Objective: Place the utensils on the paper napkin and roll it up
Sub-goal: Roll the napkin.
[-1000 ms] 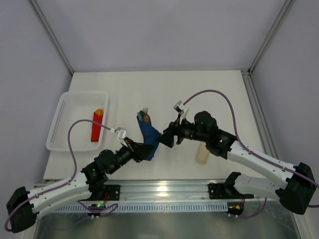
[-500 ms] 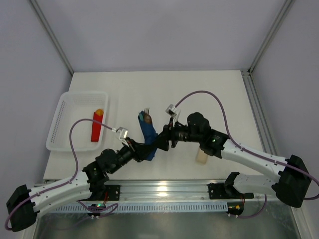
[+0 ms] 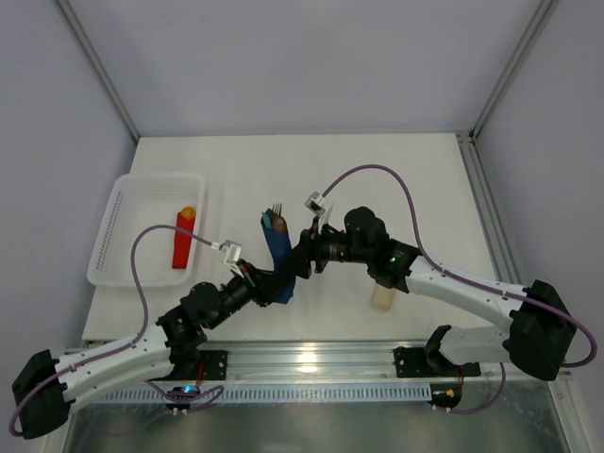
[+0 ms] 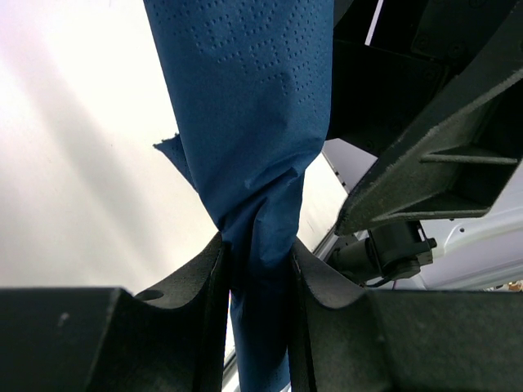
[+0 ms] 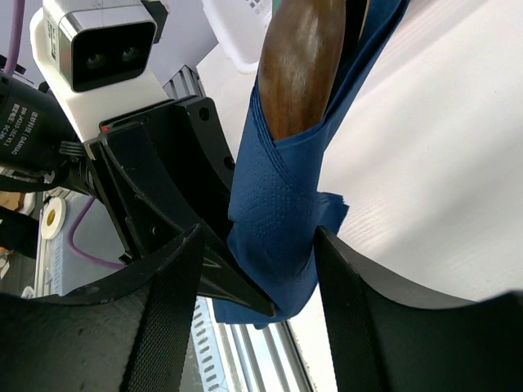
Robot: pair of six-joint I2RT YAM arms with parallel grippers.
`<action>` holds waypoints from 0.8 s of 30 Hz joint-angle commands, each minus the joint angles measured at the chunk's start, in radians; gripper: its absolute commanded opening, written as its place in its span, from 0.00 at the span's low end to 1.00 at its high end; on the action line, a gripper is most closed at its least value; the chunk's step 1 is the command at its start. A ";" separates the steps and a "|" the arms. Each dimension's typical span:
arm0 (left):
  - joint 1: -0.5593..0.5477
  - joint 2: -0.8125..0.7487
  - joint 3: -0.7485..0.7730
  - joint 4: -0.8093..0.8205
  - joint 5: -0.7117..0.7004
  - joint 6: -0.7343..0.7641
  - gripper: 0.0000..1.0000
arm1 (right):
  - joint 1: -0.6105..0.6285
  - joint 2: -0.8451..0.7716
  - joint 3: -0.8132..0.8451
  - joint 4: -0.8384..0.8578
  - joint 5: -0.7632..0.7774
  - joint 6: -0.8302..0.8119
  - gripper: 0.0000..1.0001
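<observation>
One paper napkin [image 3: 279, 257] is held up above the middle of the table [image 3: 406, 179], already rolled into a narrow blue tube that runs from the near side toward the far side. The utensils [image 3: 275, 218] are wrapped inside it and stick out only at its far end. Three pieces can be counted there: one fork [image 3: 276, 208] showing its tines, one brown rounded end [image 5: 298, 57] just beside it, and one teal piece. Whether more are hidden inside the paper cannot be told. Two arms meet at the roll. The left gripper [image 4: 257, 260] is clenched on the near end of the napkin, its two fingers [image 4: 194, 278] squeezing the paper into a tight, creased waist. The right gripper [image 5: 260, 241] straddles the roll a little farther up, with its jaws apart. One finger is against the paper, and a gap shows on the other side. The two grippers sit just beside each other, and the left one fills the background of the right wrist view. Well apart on the left stands one white basket [image 3: 123, 203] holding one red block [image 3: 181, 243] with an orange tip. One beige bar [image 3: 382, 296] lies on the table to the right, partly under the right arm.
</observation>
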 commanded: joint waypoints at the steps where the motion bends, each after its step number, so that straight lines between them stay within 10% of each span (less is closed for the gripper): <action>1: 0.003 -0.013 0.019 0.085 0.006 0.005 0.00 | 0.005 0.011 0.048 0.090 -0.007 -0.005 0.59; 24: 0.003 -0.040 -0.012 0.129 0.032 -0.015 0.00 | -0.023 0.083 0.036 0.291 -0.119 0.050 0.50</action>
